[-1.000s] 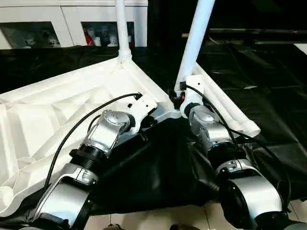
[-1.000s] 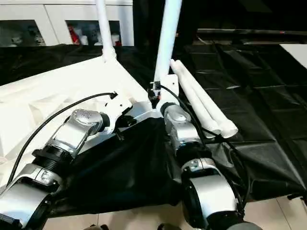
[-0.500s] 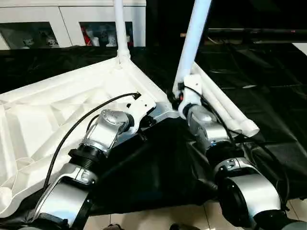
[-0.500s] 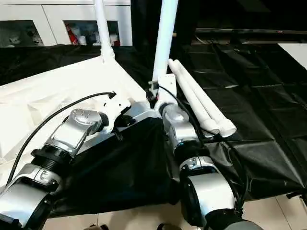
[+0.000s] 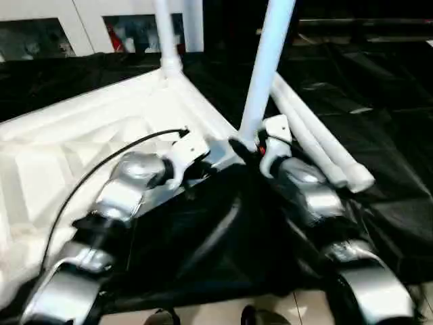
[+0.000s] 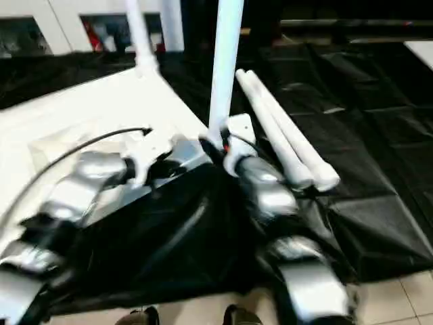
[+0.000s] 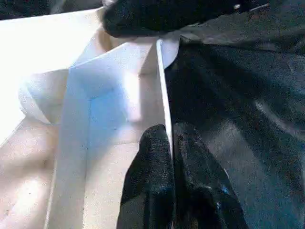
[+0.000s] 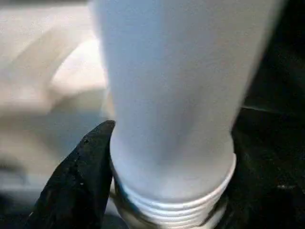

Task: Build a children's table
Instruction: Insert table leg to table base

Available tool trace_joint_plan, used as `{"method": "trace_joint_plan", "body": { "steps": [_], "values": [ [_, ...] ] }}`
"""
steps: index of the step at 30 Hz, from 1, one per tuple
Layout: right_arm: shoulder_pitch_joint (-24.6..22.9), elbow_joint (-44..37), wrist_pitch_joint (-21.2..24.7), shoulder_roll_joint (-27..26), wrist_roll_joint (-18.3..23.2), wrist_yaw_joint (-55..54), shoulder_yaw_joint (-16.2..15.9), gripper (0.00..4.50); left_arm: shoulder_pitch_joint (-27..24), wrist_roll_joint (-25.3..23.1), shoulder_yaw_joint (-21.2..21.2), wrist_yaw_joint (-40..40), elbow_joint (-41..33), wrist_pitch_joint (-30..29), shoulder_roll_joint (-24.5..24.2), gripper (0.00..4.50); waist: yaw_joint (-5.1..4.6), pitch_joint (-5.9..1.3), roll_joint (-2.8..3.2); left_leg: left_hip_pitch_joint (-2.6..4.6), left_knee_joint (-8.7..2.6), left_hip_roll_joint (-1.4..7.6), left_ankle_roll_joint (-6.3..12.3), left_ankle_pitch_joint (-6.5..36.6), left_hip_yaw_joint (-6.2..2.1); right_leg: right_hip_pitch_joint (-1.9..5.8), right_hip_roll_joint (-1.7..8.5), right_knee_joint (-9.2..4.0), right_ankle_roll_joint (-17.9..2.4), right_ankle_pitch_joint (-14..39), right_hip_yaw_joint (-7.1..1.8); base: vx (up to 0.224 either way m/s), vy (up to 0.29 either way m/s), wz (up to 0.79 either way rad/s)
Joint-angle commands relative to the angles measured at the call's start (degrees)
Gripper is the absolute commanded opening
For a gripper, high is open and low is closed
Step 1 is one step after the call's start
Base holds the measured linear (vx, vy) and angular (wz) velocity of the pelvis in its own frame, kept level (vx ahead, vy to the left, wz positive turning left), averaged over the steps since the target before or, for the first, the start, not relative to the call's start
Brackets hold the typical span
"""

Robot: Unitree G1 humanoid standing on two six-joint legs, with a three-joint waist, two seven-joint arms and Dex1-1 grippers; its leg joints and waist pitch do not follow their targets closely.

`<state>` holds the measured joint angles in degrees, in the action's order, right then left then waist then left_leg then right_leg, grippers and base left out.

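Lying upside down on the black sheet (image 5: 223, 237) that covers the work table, the children's table top (image 5: 81, 142) shows its ribbed underside, and two legs already stand in its sockets: the far leg (image 5: 164, 34) at the far corner and the near leg (image 5: 265, 68) at the corner closest to the robot. At left, the left gripper (image 7: 170, 143) has its jaws pressed together on the thin upright rim of the top (image 7: 161, 90), pinning that edge near the working corner. Moving right, the right gripper (image 8: 162, 191) sits at the base of the near leg, where a threaded collar (image 8: 176, 205) meets the corner socket; one black finger (image 8: 81, 176) lies against the leg's side, and the jaws stand apart around the tube, though whether they press on it cannot be told. Farther right, two spare legs (image 5: 318, 142) lie side by side on the sheet, just beside the top's right edge. The step in hand appears to be seating this near leg. To do it well, the left jaws should hold the rim steady so the top cannot slide on the slick sheet, while the right jaws regrip low on the tube, keep it square to the socket, and turn until no thread is left showing.
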<state>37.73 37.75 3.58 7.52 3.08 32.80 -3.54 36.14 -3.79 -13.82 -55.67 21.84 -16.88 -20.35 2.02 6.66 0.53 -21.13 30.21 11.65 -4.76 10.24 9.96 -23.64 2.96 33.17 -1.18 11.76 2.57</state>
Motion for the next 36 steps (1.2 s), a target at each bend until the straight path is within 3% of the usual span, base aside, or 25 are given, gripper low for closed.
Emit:
{"method": "trace_joint_plan", "body": {
  "steps": [1, 4, 5, 6, 7, 8, 9, 12, 14, 15, 17, 19, 21, 25, 30, 36],
  "values": [
    [-3.76, -4.7, 3.31, 0.23, -0.8, 8.89, -7.25, 3.17, -1.38, 3.3, -3.85, -7.27, -3.56, 3.35, 0.87, 0.0, -0.03, -4.42, -0.32, 0.29, -0.67, 0.93, 10.9, -11.64, 0.14, 4.4, 3.35, 0.32, -15.63, -35.04, -2.55, 0.0, 0.0, 0.0],
    [-8.66, -15.63, 5.09, 6.68, 1.94, 17.75, -8.16, 3.17, -2.85, 4.64, -3.48, -11.68, -5.3, 3.79, -2.71, 0.0, 0.39, -4.54, -0.08, 0.43, -0.7, 1.29, 10.63, -8.43, 0.25, 4.45, 3.37, 0.1, -15.74, -31.98, -2.3, 0.0, 0.0, 0.0],
    [-9.06, -16.79, 5.35, 7.45, 2.31, 18.85, -7.9, 3.17, -2.87, 4.83, -3.39, -12.33, -5.31, 3.94, -3.09, 0.0, 0.6, -4.47, 0.36, 0.43, -0.75, 1.53, 10.17, -6.21, 0.33, 4.21, 3.47, -0.1, -15.75, -29.0, -2.28, 0.0, 0.0, 0.0],
    [-10.22, -19.36, 5.85, 9.56, 3.42, 20.91, -7.42, 3.17, -2.89, 4.72, -3.46, -13.46, -4.64, 5.21, -4.0, 0.0, 0.9, -4.39, 1.45, 0.58, -0.8, 1.7, 9.27, -4.51, 0.16, 3.97, 3.72, -0.09, -16.38, -25.56, -2.24, 0.0, 0.0, 0.0],
    [-10.46, -19.93, 6.1, 10.12, 3.72, 21.39, -7.3, 3.17, -2.81, 4.7, -3.49, -13.68, -4.54, 5.31, -4.18, 0.0, 0.92, -4.27, 0.83, 0.63, -0.9, 1.75, 8.6, -2.43, 0.31, 4.11, 3.64, -0.53, -16.7, -22.23, -2.31, -0.061, 0.018, 0.0],
    [-11.26, -21.74, 6.68, 12.23, 4.78, 23.36, -6.93, 3.17, -2.37, 4.8, -3.53, -14.46, -4.35, 5.06, -4.65, 0.0, 1.16, -4.23, 1.38, 0.87, -0.93, 1.83, 7.85, -0.71, 0.37, 3.93, 3.68, -0.84, -17.17, -19.35, -2.36, 0.0, 0.0, 0.0],
    [-11.62, -22.42, 6.87, 13.05, 5.2, 24.09, -6.87, 3.17, -2.27, 5.0, -3.49, -14.95, -4.33, 5.0, -4.81, 0.0, 1.21, -4.17, 1.1, 0.81, -0.89, 1.8, 7.46, 0.18, 0.41, 4.01, 3.7, -0.83, -17.46, -18.17, -2.46, -0.055, 0.012, 0.02],
    [-13.43, -24.07, 7.03, 15.98, 6.47, 26.91, -6.28, 3.17, -2.41, 4.8, -3.47, -15.51, -3.88, 5.53, -5.47, 0.0, 1.66, -4.1, 1.14, 0.55, -0.84, 1.77, 6.21, 3.28, 0.46, 4.09, 4.1, -0.99, -18.1, -11.24, -2.64, -0.053, 0.01, 0.02],
    [-14.15, -25.24, 7.65, 16.84, 6.47, 27.64, -6.19, 3.17, -2.85, 4.74, -3.52, -15.78, -4.63, 5.59, -6.12, 0.0, 1.71, -4.51, 0.4, 0.56, -0.73, 1.86, 6.05, 3.41, 0.49, 4.2, 4.2, -1.03, -17.8, -8.34, -2.71, 0.0, 0.0, 0.0],
    [-14.15, -25.64, 7.92, 17.04, 6.57, 28.83, -6.6, 3.17, -3.13, 5.48, -3.18, -16.74, -5.33, 5.4, -6.56, 0.0, 1.51, -4.89, -0.65, 0.35, -0.55, 1.77, 6.25, 2.54, 0.56, 4.37, 4.27, -0.82, -17.51, -7.7, -2.78, 0.0, 0.0, 0.0],
    [-14.12, -25.14, 7.09, 17.19, 5.85, 30.37, -7.75, 3.17, -3.53, 5.65, -2.85, -17.19, -5.03, 6.35, -6.98, 0.0, 1.56, -4.84, -0.05, 0.21, -0.29, 1.65, 6.25, 2.35, 0.44, 3.98, 4.42, -0.8, -16.79, -4.63, -2.8, -0.028, 0.0, 0.0],
    [-13.5, -24.09, 5.94, 17.74, 4.65, 30.64, -8.78, 3.17, -3.54, 4.9, -2.7, -15.77, -4.69, 6.75, -7.13, 0.0, 1.59, -5.16, -0.45, 0.25, -0.15, 1.64, 6.17, 2.27, 0.44, 4.07, 4.44, -0.75, -16.56, -4.14, -2.79, 0.0, 0.0, 0.0],
    [-11.86, -22.21, 5.85, 17.26, 4.72, 30.56, -8.88, 3.17, -3.41, 5.52, -2.13, -15.45, -4.68, 6.09, -6.89, 0.0, 1.67, -5.15, 0.13, 0.24, 0.07, 1.49, 6.28, 1.49, 0.44, 3.83, 4.32, -0.45, -16.52, -4.84, -2.87, 0.0, 0.0, 0.0],
    [-9.49, -19.2, 4.92, 16.11, 3.95, 28.95, -8.74, 3.17, -3.43, 5.61, -2.38, -15.93, -5.08, 6.1, -7.16, 0.0, 1.61, -5.46, -0.35, -0.08, 0.46, 1.26, 6.34, 1.1, 0.39, 3.96, 4.28, -0.09, -16.63, -5.35, -2.83, 0.0, 0.0, 0.0],
    [-8.58, -16.78, 4.41, 14.4, 3.94, 27.92, -8.89, 2.79, -3.52, 5.47, -2.4, -15.8, -5.28, 6.18, -7.52, 0.0, 1.54, -5.72, -0.15, -0.36, 0.96, 1.12, 6.53, 1.04, 0.21, 3.94, 4.22, 0.33, -17.05, -6.41, -2.7, 0.0, 0.0, 0.0],
    [-9.4, -15.49, 4.1, 13.14, 4.65, 27.91, -8.81, 2.74, -4.12, 5.71, -2.56, -15.97, -5.88, 5.64, -8.04, 0.0, 1.65, -5.68, 0.07, -0.28, 1.07, 1.15, 6.54, 1.32, 0.11, 3.81, 4.11, 0.5, -17.51, -6.91, -2.61, 0.0, 0.0, 0.0]
  ]
}}
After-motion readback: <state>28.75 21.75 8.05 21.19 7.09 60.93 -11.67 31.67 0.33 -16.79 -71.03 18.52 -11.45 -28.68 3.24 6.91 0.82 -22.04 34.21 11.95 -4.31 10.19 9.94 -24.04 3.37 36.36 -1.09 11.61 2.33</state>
